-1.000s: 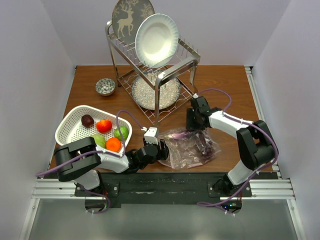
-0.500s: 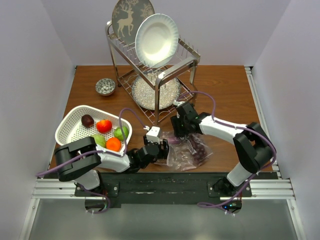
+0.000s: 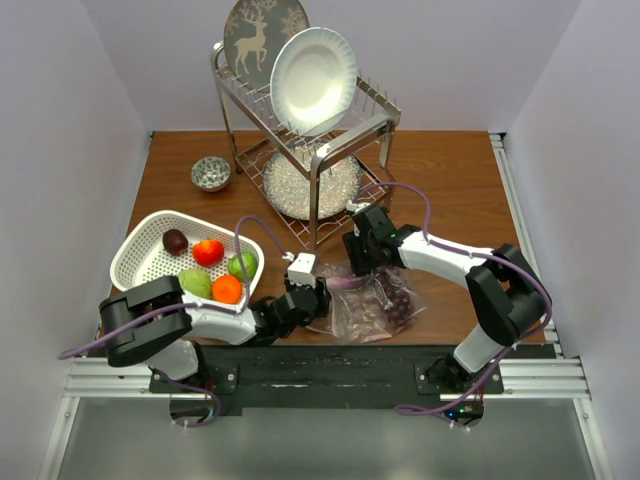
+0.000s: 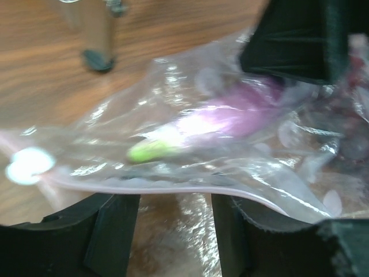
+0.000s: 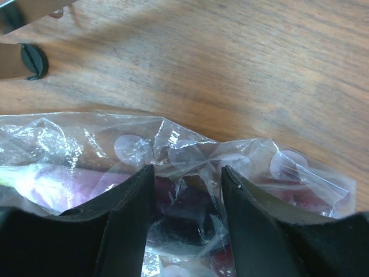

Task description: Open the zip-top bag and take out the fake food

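At far left on the wooden table, a white basket holds five pieces of fake food: dark purple, red, orange and two green. Just right of it, the left gripper lies low with its jaws parted. The pink zip strip of the zip-top bag crosses just beyond its fingertips, and nothing is visibly pinched. Inside the clear bag lie a pink-purple piece with a green tip and dark grapes. At the bag's far edge the right gripper presses in, jaws apart around something dark; whether it grips cannot be told.
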You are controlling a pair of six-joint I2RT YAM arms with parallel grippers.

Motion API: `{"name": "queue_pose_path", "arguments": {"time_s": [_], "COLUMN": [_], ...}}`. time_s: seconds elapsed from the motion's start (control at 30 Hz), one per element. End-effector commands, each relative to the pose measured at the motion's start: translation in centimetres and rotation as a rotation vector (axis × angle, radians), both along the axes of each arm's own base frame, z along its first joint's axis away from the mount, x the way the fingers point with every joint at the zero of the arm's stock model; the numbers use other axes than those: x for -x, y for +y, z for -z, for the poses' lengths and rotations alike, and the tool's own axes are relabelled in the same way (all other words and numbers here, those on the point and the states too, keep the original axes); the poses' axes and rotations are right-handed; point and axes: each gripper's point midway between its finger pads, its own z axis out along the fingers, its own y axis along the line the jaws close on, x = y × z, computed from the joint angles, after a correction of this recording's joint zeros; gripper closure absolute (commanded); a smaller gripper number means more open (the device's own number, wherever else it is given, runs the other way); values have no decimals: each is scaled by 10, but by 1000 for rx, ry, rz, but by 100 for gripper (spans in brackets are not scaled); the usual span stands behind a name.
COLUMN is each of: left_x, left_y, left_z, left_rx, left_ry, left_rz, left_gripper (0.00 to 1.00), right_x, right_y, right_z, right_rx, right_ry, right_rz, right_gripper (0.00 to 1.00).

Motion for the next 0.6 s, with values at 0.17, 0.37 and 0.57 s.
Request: {"name": "queue_pose_path", "arguments": {"time_s": [0.17, 0.37, 0.57], "left_x": [-7, -23, -38], "left_y": [44, 32, 25], "left_z": [-15, -29, -34], "left_rx": [52, 71, 88], "left_ry": [-2, -51, -78], "left_rz": [-232, -201, -168], "left_gripper": [32, 32, 37], "right_x": [-6, -3, -1], "right_y": [4, 7, 14], "right_z": [-10, -14, -9], "right_rx": [-18, -43, -44], "right_ry": [-45, -57, -43], "right_rz": [-18, -44, -76], "right_gripper": [47, 47, 49]}}
